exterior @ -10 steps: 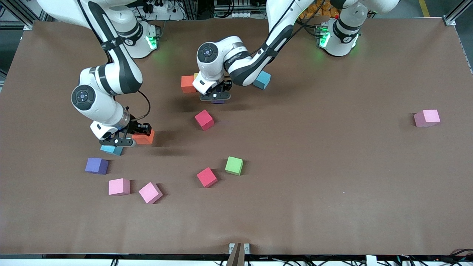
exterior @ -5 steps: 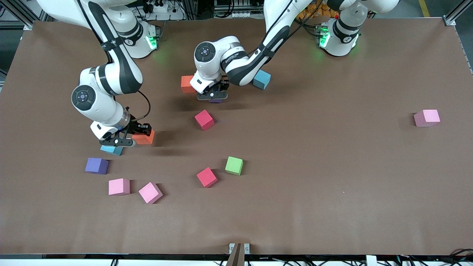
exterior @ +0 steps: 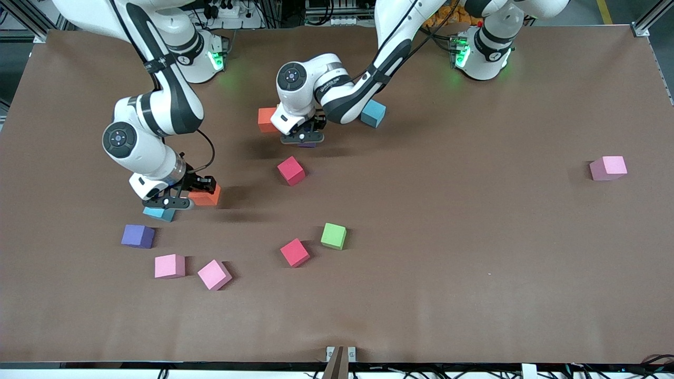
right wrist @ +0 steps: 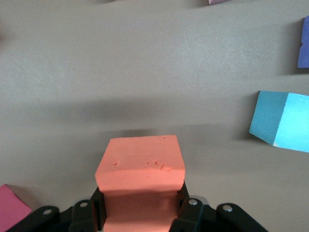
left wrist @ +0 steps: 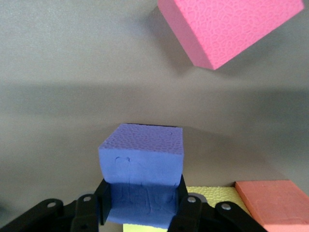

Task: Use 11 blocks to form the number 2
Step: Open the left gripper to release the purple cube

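The right end effector (right wrist: pixel 140 217) is clamped on an orange block (right wrist: pixel 140 171), with a light blue block (exterior: pixel 159 213) just beside it on the table (exterior: pixel 474 263), then a purple block (exterior: pixel 138 236) and two pink blocks (exterior: pixel 169 266) (exterior: pixel 214 274) nearer the front camera. The left end effector (left wrist: pixel 142 215) is clamped on another purple block (left wrist: pixel 142 169), close above a yellow block (left wrist: pixel 217 195) beside a second orange block (exterior: pixel 266 119); a red block (exterior: pixel 291 170) lies near it, a light blue one (exterior: pixel 373 113) by its arm. No digit 2 stands formed yet
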You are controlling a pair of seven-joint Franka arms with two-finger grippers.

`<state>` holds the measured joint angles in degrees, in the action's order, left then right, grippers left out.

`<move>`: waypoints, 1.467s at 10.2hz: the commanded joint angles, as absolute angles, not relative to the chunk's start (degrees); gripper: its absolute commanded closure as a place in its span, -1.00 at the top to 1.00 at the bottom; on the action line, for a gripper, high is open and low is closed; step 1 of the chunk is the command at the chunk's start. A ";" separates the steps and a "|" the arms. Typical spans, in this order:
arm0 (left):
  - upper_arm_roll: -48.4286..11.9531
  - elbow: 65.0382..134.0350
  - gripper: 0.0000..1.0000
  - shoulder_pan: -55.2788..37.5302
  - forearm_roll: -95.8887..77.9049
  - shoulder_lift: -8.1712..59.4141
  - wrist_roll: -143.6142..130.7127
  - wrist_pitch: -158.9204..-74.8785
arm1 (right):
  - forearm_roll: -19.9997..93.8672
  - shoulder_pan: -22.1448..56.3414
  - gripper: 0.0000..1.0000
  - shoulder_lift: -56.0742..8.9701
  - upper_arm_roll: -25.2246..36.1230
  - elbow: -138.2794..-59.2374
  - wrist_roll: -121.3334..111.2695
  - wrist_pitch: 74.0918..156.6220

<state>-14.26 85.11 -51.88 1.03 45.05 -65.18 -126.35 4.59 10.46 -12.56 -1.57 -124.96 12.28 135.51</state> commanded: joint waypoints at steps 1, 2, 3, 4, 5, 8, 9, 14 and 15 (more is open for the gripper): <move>-13.89 82.35 -1.00 -52.47 2.46 46.67 -65.74 -125.07 | 5.62 11.16 -1.00 -13.36 -1.23 -123.75 13.01 135.26; -13.89 82.35 -1.00 -52.47 2.37 46.67 -65.83 -125.07 | 5.62 11.16 -1.00 -13.36 -1.23 -123.66 13.01 135.26; -13.89 82.27 -1.00 -52.47 2.37 46.67 -65.83 -125.07 | 5.62 11.16 -1.00 -13.36 -1.23 -123.66 13.01 135.26; -13.89 81.92 -1.00 -52.47 2.37 46.67 -66.18 -125.07 | 5.62 11.16 -1.00 -13.36 -1.23 -123.66 13.01 135.26; -13.89 81.83 -0.68 -52.47 2.37 46.84 -66.44 -125.07 | 5.62 11.16 -1.00 -13.36 -1.23 -123.66 13.01 135.26; -13.89 81.83 0.16 -52.47 2.37 47.02 -66.53 -125.16 | 5.54 11.42 -1.00 -13.36 -1.23 -123.66 13.01 134.92; -13.80 81.83 0.39 -52.47 2.37 47.02 -66.53 -125.24 | 5.54 11.25 -1.00 -13.36 -1.23 -123.66 12.83 134.74; -13.80 81.83 1.00 -52.47 2.37 47.02 -67.06 -125.42 | 5.54 10.63 -1.00 -14.23 -1.23 -122.44 12.39 135.44; -13.80 81.83 1.00 -52.47 2.37 47.02 -67.06 -125.42 | 5.62 10.72 -1.00 -14.50 -1.23 -121.74 13.00 135.18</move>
<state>-14.12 83.57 -51.89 1.03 46.23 -65.65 -126.36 4.59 10.52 -12.81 -1.39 -124.14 12.38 135.58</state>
